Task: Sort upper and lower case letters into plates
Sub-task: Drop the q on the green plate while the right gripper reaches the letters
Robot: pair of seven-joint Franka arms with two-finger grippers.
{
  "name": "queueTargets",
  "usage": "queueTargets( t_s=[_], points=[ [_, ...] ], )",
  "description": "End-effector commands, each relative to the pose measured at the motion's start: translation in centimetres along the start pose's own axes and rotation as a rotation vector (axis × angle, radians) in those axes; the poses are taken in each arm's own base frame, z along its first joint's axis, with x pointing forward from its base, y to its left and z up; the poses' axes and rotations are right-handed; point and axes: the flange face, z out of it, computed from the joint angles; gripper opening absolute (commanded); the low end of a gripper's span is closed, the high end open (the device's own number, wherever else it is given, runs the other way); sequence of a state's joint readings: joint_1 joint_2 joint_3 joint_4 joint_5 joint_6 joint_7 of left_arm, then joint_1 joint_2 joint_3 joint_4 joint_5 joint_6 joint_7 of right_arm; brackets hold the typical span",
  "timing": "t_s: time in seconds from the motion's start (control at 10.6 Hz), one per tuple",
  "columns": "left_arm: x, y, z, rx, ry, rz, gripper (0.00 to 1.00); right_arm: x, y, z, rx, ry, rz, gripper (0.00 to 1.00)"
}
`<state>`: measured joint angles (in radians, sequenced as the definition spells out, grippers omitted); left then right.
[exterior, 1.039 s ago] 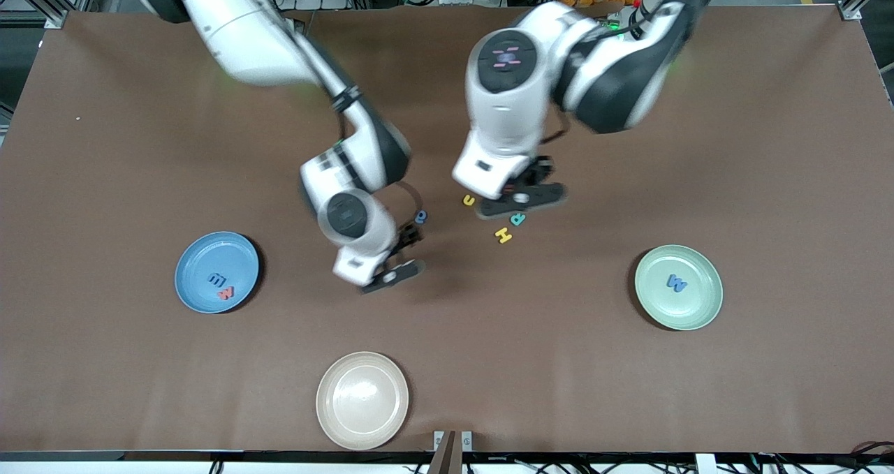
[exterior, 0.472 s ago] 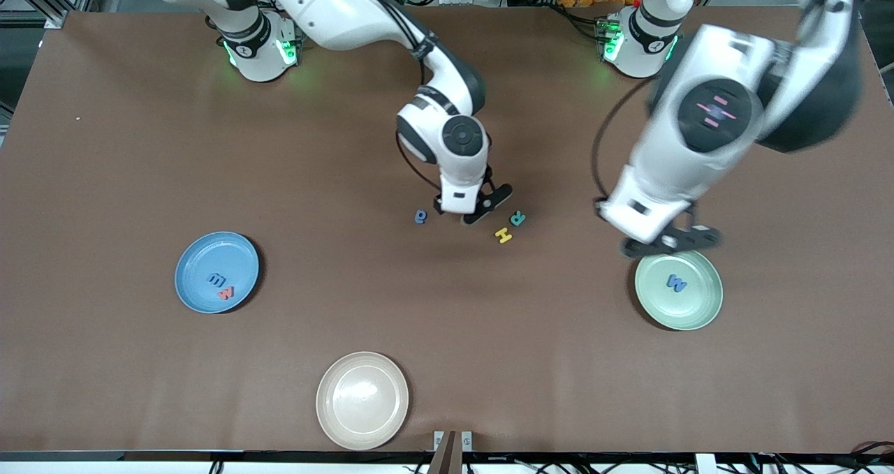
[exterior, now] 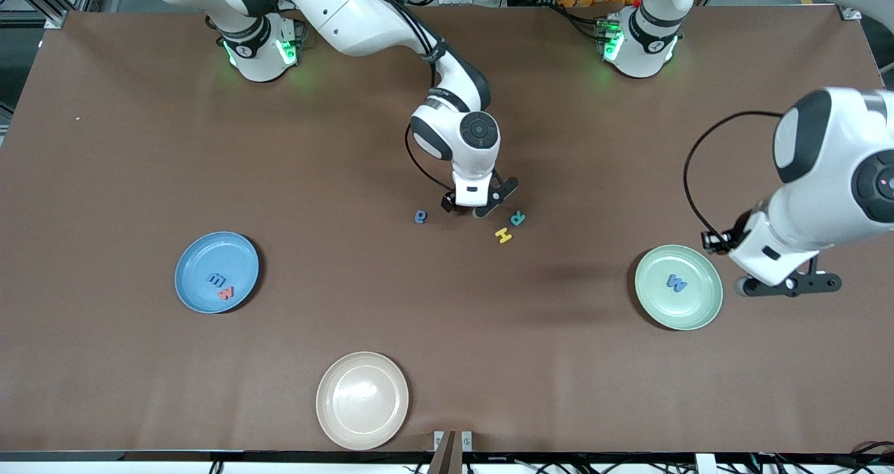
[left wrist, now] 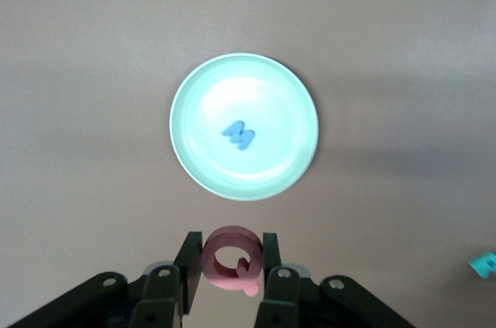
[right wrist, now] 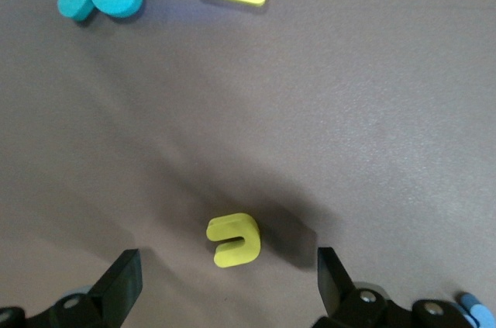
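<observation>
The left gripper [left wrist: 229,274] is up in the air, just past the edge of the mint green plate [exterior: 702,306], on the side toward the left arm's end of the table. Its two fingers [left wrist: 189,264] are pinching a red letter Q [left wrist: 231,258] between them. A blue letter W [exterior: 676,283] lies flat in the middle of that plate.

The right gripper [right wrist: 225,281] is low over the middle of the table with its fingers [right wrist: 120,284] spread wide. A small yellow letter u [right wrist: 233,239] lies on the table right between them, not touched by either one. Just ahead of this gripper lie a teal letter R [exterior: 517,218] and a yellow letter H [exterior: 503,235], close to each other. A small blue letter [exterior: 420,216] lies just beside the gripper, toward the right arm's end of the table.

The bright blue plate [exterior: 195,278] sits well apart from this gripper, toward the right arm's end. It has a dark blue letter [exterior: 216,278] and a red letter [exterior: 226,293] in it, touching each other. A beige plate [exterior: 362,400] sits near the front camera's edge of the table.
</observation>
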<state>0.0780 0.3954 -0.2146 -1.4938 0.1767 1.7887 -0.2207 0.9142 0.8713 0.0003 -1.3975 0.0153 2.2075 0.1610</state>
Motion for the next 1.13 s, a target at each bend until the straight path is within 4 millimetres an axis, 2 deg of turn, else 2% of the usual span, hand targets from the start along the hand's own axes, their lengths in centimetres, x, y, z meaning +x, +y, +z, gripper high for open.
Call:
queueTargets(
  t_s=[0.0, 0.19, 0.47, 0.66, 0.76, 0.85, 0.94, 1.04],
  points=[
    [0.4, -1.9, 4.7, -0.022, 0.024, 0.008, 0.0, 0.3, 0.0, -0.5, -0.008, 0.044, -0.011, 1.0],
    [1.6, -2.6, 8.3, -0.028, 0.019, -0.001, 0.0, -0.1, -0.1, 0.3, -0.023, 0.064, -0.03, 1.0],
    [3.1, -4.6, 15.4, -0.046, -0.01, -0.03, 0.0, -0.3, 0.5, 0.8, -0.035, 0.044, -0.03, 1.0],
    [3.5, -4.6, 18.5, -0.057, -0.028, -0.035, 0.0, -0.4, 0.7, 0.8, -0.036, 0.032, -0.028, 1.0],
    [3.5, -4.6, 19.8, -0.061, -0.036, -0.043, 0.0, -0.4, 0.8, 0.7, -0.036, 0.029, -0.025, 0.6],
    [3.6, -4.5, 20.6, -0.064, -0.041, -0.043, 0.0, -0.5, 0.8, 0.6, -0.037, 0.02, -0.013, 0.12],
    [3.6, -4.2, 21.4, -0.067, -0.042, -0.044, 0.23, -0.6, 0.8, 0.5, -0.033, 0.018, -0.004, 0.0],
    [3.6, -4.2, 21.4, -0.067, -0.042, -0.046, 0.65, -0.6, 0.8, 0.3, -0.031, 0.011, 0.0, 0.0]
  ],
)
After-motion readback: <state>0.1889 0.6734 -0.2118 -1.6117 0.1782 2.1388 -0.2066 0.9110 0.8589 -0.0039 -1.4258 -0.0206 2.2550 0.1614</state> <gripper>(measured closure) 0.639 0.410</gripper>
